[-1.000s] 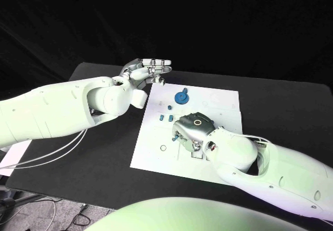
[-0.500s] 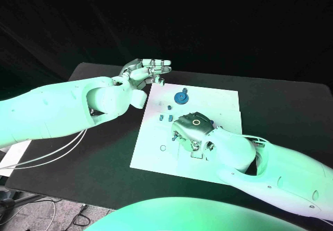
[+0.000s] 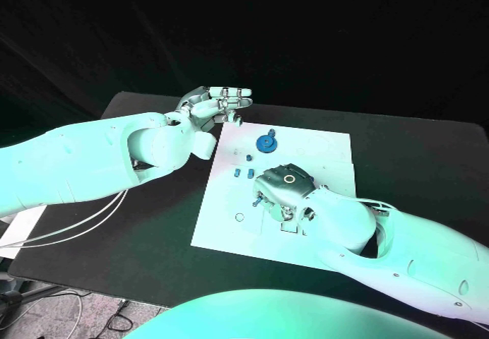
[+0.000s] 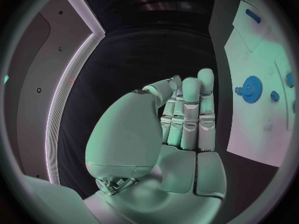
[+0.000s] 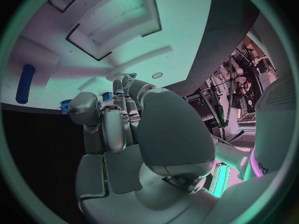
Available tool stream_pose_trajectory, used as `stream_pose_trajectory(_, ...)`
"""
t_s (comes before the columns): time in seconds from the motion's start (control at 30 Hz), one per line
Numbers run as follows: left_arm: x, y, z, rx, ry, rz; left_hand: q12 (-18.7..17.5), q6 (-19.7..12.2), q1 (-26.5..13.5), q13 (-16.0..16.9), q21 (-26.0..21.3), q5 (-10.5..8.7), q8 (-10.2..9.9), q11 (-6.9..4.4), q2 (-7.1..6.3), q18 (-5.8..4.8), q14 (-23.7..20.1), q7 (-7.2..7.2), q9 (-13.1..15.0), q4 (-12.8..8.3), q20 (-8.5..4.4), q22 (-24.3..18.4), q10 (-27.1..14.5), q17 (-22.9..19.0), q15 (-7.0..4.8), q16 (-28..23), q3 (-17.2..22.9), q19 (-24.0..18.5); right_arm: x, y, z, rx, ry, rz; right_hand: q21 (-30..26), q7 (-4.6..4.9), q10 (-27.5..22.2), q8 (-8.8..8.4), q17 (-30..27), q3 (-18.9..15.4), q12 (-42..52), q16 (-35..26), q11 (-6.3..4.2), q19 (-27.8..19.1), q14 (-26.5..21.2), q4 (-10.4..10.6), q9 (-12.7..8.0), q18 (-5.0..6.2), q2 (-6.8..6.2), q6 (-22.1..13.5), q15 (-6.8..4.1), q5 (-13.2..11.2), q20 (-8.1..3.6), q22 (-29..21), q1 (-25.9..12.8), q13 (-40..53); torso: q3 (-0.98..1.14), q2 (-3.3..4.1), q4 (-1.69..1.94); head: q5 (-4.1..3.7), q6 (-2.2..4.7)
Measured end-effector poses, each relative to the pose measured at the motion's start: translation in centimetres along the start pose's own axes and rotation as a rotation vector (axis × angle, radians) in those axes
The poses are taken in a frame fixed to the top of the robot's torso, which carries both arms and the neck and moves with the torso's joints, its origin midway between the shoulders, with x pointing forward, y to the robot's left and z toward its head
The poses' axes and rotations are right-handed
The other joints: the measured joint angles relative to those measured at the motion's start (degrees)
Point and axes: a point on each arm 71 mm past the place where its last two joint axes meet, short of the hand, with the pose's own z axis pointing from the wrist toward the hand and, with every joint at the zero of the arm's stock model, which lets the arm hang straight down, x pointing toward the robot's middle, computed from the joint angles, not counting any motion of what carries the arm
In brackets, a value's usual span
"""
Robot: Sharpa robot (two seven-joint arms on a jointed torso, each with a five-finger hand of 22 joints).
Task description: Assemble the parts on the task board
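Two white arms reach over the black table, the largest surface in sight, with the white task board lying at its middle. The left hand hovers at the board's far left corner, above the table edge; in the left wrist view its fingers stand straight and close together with nothing between them and the thumb, so it holds nothing. The right hand is lowered over the middle of the board, fingers curled down toward its surface; whether they pinch a part cannot be told, since the palm hides the fingertips in both views. On the far half of the board a blue gear lies flat, well apart from either hand. Nearer, just beside the right hand, sit two small blue parts, side by side.
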Motion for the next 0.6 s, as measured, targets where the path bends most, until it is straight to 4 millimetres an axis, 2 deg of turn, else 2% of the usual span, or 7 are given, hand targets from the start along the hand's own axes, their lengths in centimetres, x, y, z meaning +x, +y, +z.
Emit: stream_pose_trajectory(0.6, 0.05, 0.02, 0.00, -0.003, 0.004, 0.000, 0.0, -0.2, 0.0, 0.0, 0.0, 0.00, 0.0, -0.01, 0.00, -0.01, 0.0, 0.21, 0.0, 0.0, -0.21, 0.0, 0.0, 0.0, 0.01, 0.0, 0.0, -0.2, 0.25, 0.02, 0.21, -0.002, 0.023, -0.018, 0.0, -0.04, 0.0, 0.08, 0.0, 0.0, 0.0, 0.0, 0.00, 0.0, 0.0, 0.0, 0.0, 0.00, 0.05, 0.0, 0.00, 0.0, 0.00, 0.0, -0.4, 0.0, -0.03, -0.02, 0.00, -0.05, 0.00)
